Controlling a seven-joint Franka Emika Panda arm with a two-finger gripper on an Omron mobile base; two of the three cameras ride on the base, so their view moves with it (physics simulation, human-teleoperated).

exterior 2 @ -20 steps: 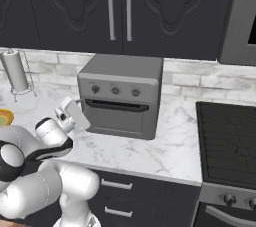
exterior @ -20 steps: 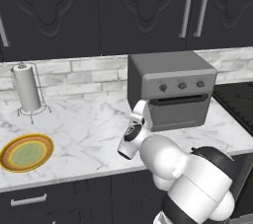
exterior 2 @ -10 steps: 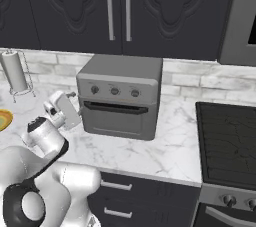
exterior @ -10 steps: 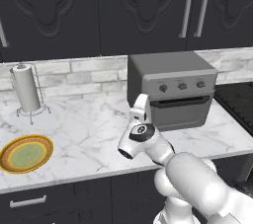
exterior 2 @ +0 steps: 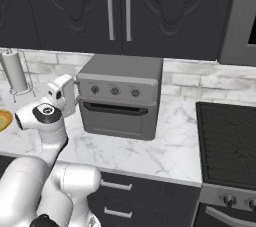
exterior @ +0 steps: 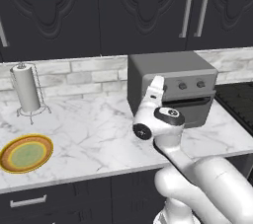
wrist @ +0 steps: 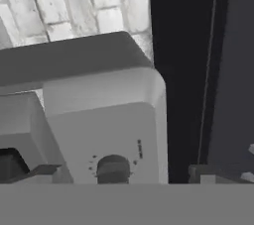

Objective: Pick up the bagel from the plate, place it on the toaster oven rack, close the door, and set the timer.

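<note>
The plate (exterior: 25, 153) lies at the counter's near left with nothing on its pale green centre; the bagel is out of view. On the right of the counter stands the grey toaster oven (exterior: 173, 72), its door (exterior 2: 118, 120) closed, so the toaster oven rack is hidden behind it. My gripper (exterior: 158, 81) is raised at the oven's left front corner, close to the control panel. In the hand view the gripper (wrist: 119, 172) is open, its tips far apart with nothing held. A round knob (wrist: 113, 166) with tick marks sits between them.
Three knobs (exterior 2: 115, 91) run across the oven front above the bar handle (exterior 2: 115, 109). A paper towel holder (exterior: 27, 90) stands at the back left. The stove top (exterior 2: 230, 141) lies to the oven's right, and black cabinets (exterior: 123, 11) hang overhead.
My arm has swung its elbow around and the hand has risen a little along the oven's left front corner. The oven and the plate stay where they were.
</note>
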